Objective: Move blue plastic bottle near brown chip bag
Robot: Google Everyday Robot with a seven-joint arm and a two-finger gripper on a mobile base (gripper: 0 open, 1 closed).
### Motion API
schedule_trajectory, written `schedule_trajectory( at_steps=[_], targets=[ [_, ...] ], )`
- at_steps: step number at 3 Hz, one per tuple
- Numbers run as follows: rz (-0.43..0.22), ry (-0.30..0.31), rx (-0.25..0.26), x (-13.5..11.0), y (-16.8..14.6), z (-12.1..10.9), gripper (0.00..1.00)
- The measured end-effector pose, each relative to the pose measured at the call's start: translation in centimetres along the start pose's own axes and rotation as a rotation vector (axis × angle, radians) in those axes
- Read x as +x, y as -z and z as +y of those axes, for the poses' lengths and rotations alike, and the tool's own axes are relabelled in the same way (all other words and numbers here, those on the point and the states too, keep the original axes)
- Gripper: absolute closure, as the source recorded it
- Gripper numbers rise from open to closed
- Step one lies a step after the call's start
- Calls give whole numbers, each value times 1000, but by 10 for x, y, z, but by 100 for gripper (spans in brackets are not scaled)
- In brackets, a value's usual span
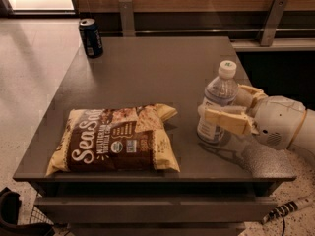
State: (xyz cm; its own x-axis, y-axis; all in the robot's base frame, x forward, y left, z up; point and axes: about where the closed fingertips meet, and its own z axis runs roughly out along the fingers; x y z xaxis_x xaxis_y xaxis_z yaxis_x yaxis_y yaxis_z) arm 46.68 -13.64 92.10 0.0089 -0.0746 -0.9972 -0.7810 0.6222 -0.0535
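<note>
Pincer (pixel 224 104): sitting over the right part of the table (pixel 157 68), reaching in from the right edge of the view. Its white rounded arm housing (pixel 278 122) is trailing off behind it to the right.

Pincer state: the two tan fingers (pixel 229 120) are opening around the blue plastic bottle (pixel 220 90). One finger is crossing the near side of the label and the other is showing behind the far side. They are spread wider than the bottle.

Bottle: standing upright between the fingers, with its base appearing to rest on the table top. Its white cap (pixel 227 68) is rising above the pincer, and the lower body is dropping just below the near finger.

Brown chip bag (pixel 115 140): lying flat to the left of the pincer and slightly nearer the camera, by the front edge of the table. Its right edge is lying apart from the bottle, with a strip of bare table top showing between them.

Dark blue soda can (pixel 91 37): standing upright well away from the pincer, far to its left and beyond it, at the back left corner of the table.

Surroundings: pale floor (pixel 34 58) is showing beyond the can, left of the table. A striped cable (pixel 285 210) is lying on the floor below the pincer, past the front right corner of the table.
</note>
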Motion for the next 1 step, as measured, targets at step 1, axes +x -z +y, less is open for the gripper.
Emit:
schedule_trajectory(
  at_steps=[1],
  targets=[
    [0, 1, -2, 0, -1, 1, 0]
  ],
)
